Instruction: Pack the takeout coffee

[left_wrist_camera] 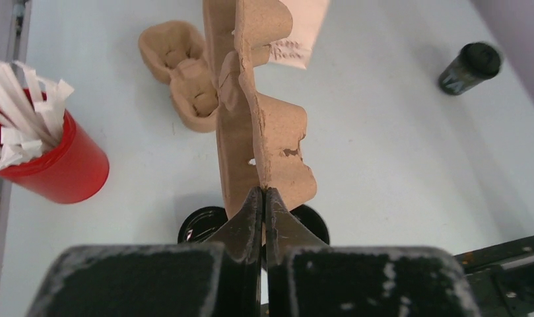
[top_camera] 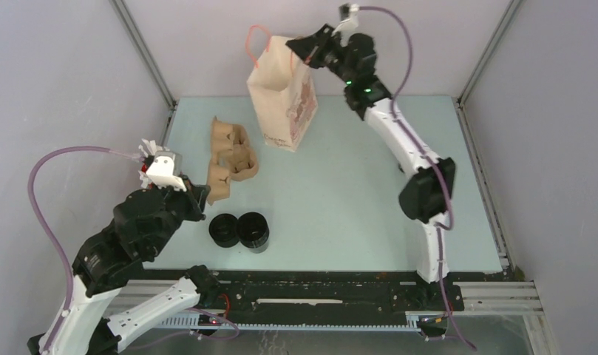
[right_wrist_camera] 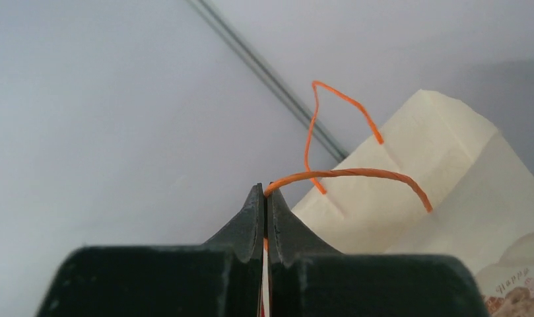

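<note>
Two takeout coffee cups (top_camera: 223, 229) (top_camera: 253, 231), black with black lids, stand side by side near the table's front. In the left wrist view they (left_wrist_camera: 201, 226) (left_wrist_camera: 315, 221) peek out under my fingers, and a third black cup (left_wrist_camera: 472, 66) sits far right. My left gripper (top_camera: 205, 194) (left_wrist_camera: 264, 193) is shut on the edge of a brown pulp cup carrier (left_wrist_camera: 264, 125), held on edge above the two cups. My right gripper (top_camera: 294, 46) (right_wrist_camera: 265, 191) is shut on an orange handle (right_wrist_camera: 356, 175) of the cream paper bag (top_camera: 281, 96) (right_wrist_camera: 442, 178) at the back.
Another brown carrier (top_camera: 233, 148) (left_wrist_camera: 181, 72) lies on the table between the bag and my left arm. A red cup with white sticks (left_wrist_camera: 53, 158) stands at the left edge, mostly hidden under my left wrist in the top view. Walls close off the table's left, back and right.
</note>
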